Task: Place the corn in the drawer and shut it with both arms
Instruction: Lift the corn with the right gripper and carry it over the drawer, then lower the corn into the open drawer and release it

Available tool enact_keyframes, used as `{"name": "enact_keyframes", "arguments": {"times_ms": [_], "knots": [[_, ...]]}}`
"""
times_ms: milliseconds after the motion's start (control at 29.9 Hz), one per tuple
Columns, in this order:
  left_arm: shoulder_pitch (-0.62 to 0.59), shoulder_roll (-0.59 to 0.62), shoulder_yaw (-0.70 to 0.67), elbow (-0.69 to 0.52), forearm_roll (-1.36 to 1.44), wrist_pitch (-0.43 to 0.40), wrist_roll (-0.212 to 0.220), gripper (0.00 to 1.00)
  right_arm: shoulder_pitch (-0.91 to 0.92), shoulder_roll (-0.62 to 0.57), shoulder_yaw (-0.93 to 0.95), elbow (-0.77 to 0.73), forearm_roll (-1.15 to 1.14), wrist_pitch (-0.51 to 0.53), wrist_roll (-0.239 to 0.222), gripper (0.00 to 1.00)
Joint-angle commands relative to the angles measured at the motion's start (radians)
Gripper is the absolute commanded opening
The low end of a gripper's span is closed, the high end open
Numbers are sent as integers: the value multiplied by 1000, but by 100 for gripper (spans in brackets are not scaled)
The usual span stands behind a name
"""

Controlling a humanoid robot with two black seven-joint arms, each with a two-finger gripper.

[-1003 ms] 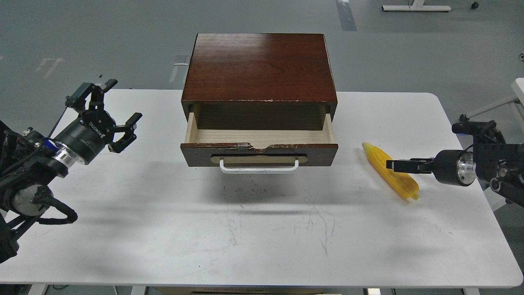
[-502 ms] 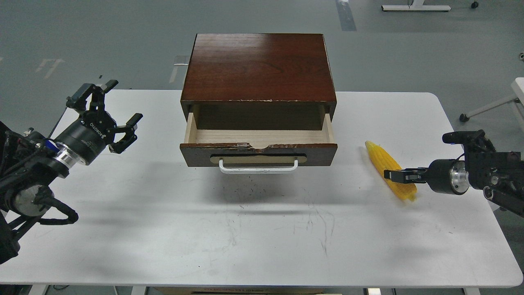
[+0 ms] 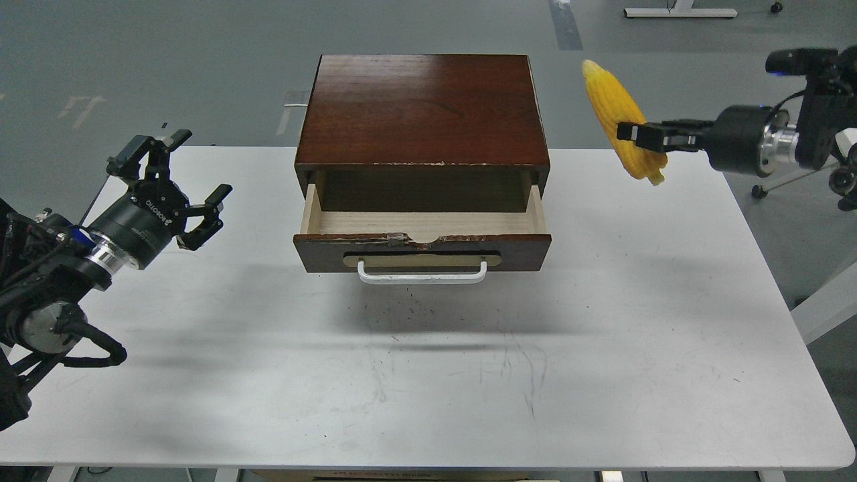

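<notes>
You have the white table (image 3: 602, 348) in front of you, and on it the dark-brown box (image 3: 422, 110), which serves as the landmark for everything else. Its drawer (image 3: 422, 231) is pulled out toward you from the box front. The pale wood floor is bare as far as you can see, and the white bar handle (image 3: 422, 273) faces you below the chipped top edge.

Your left arm reaches in on the box's left side, well apart from it. The left gripper (image 3: 177, 184) hangs above the table with its fingers spread wide and nothing in them.

To the right of the box and above table level, the right gripper (image 3: 633, 134) is clamped across the middle of the corn (image 3: 619, 110). The cob is clear of the table and tilted, its tapered tip pointing up and toward the box's back right corner.

By my reading, you are in the carry step: the corn is lifted but not yet over the drawer. Next, swing the right arm leftward over the box's front right corner and bring the cob above the open cavity. Turn it to lie along the drawer's width, then lower and let go. Keep the left arm clear until it is time to push the front shut with both arms.
</notes>
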Motion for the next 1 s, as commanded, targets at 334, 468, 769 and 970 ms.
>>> {"name": "enact_keyframes", "arguments": {"times_ms": [334, 468, 769, 970], "knots": [[0, 6, -8, -1, 0, 0, 0, 100, 375, 276, -252, 121, -83, 14, 0, 12], [1, 13, -8, -6, 0, 0, 0, 100, 407, 372, -313, 113, -189, -84, 0, 12], [1, 26, -8, -8, -1, 0, 0, 100, 427, 525, -490, 54, -293, -219, 0, 13], [1, 30, -12, -8, -1, 0, 0, 100, 389, 582, -527, -2, -298, -238, 0, 14]]}}
